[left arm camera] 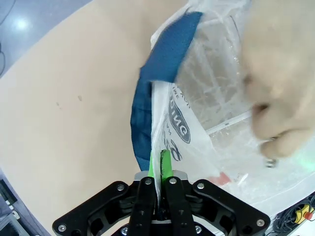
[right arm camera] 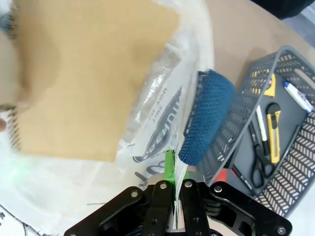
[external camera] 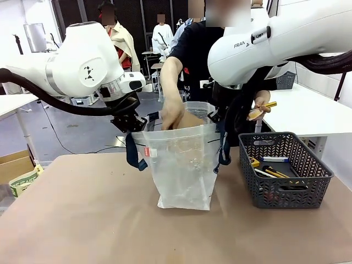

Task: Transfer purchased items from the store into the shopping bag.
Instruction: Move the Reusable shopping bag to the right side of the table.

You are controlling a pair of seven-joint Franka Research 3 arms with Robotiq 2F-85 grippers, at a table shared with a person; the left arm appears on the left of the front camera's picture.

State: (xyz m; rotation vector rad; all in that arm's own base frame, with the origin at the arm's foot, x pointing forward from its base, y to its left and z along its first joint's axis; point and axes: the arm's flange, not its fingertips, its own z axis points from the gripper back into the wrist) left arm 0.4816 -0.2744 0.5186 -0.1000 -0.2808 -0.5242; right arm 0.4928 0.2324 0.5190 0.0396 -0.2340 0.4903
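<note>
The translucent white shopping bag (external camera: 181,170) stands mid-table, its mouth held open from both sides. My left gripper (external camera: 132,125) is shut on the bag's left rim (left arm camera: 162,128) beside a navy strap (left arm camera: 157,83). My right gripper (external camera: 223,118) is shut on the right rim (right arm camera: 178,169) beside the other strap (right arm camera: 206,115). A person's hand (external camera: 173,115) lowers a flat tan item (right arm camera: 88,73) into the mouth. Their other hand holds a small yellow item (external camera: 258,111). The dark grey basket (external camera: 286,192) sits right of the bag with a yellow cutter (right arm camera: 272,130), scissors (right arm camera: 258,162) and pens.
A cardboard box (external camera: 16,165) sits off the table's left edge. A white table (external camera: 313,110) stands behind the basket. Bare brown tabletop (external camera: 82,220) stretches in front of and left of the bag.
</note>
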